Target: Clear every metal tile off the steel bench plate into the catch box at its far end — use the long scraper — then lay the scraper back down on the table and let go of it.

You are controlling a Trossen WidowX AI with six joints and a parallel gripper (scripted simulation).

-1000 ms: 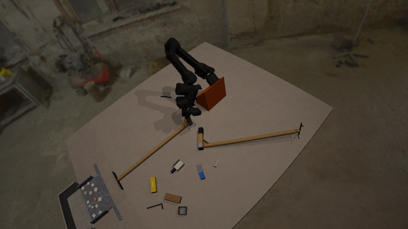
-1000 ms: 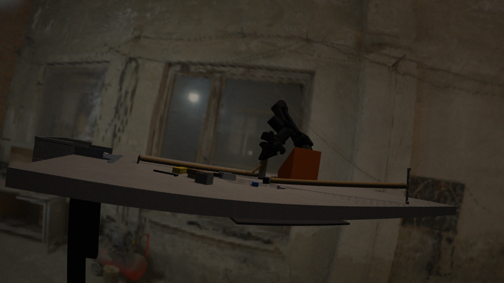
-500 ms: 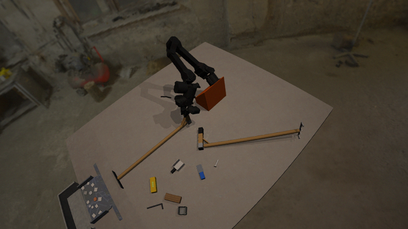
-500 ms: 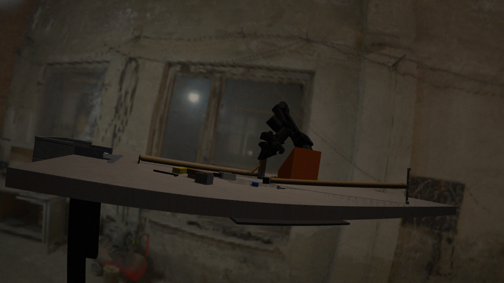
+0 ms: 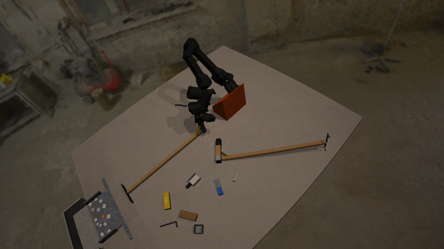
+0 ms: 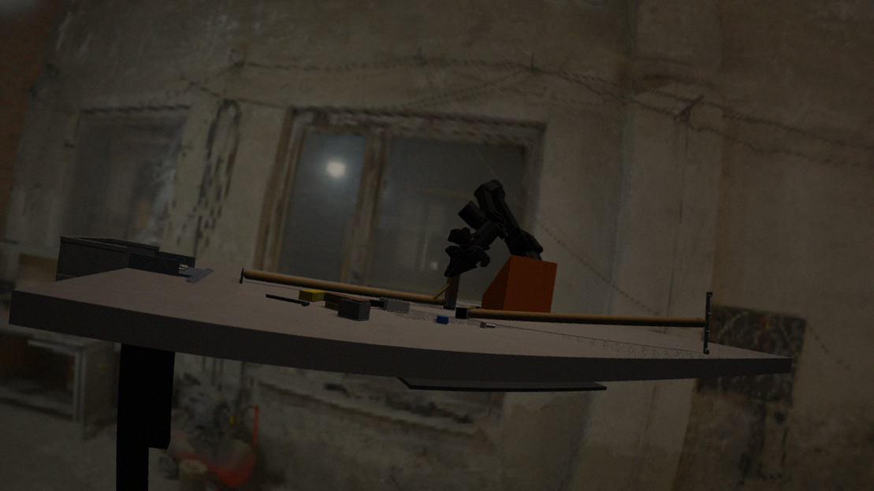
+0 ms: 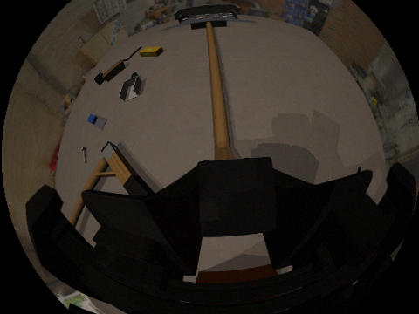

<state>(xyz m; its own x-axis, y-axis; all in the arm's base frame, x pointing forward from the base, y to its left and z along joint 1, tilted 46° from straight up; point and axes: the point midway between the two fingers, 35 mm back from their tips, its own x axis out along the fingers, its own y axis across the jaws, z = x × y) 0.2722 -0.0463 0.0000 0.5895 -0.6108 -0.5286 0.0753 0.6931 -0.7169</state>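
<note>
My gripper (image 5: 200, 125) (image 6: 452, 276) (image 7: 226, 164) is shut on the upright grip block of the long scraper (image 5: 163, 162) (image 6: 345, 285) (image 7: 216, 87). The scraper's wooden handle runs away from me to a dark crosswise blade (image 5: 127, 193) (image 6: 241, 276) (image 7: 209, 24), which is low over the table, short of the plate's near lip; I cannot tell if it touches the table. The steel bench plate (image 5: 113, 209) (image 6: 199, 273) carries several pale tiles (image 5: 108, 216) and an orange round one (image 5: 103, 216). The catch box (image 5: 70, 233) (image 6: 90, 254) adjoins the plate's far end; no tiles are visible on its floor.
A wooden rake (image 5: 274, 150) (image 6: 588, 316) lies on my left. A yellow box (image 5: 166, 201) (image 7: 151, 51), a wooden block (image 5: 188, 215), a small scoop (image 5: 194, 179) and a blue-handled tool (image 5: 219, 190) lie beside the scraper. An orange wedge (image 5: 234, 101) (image 6: 528, 285) stands by the arm's base.
</note>
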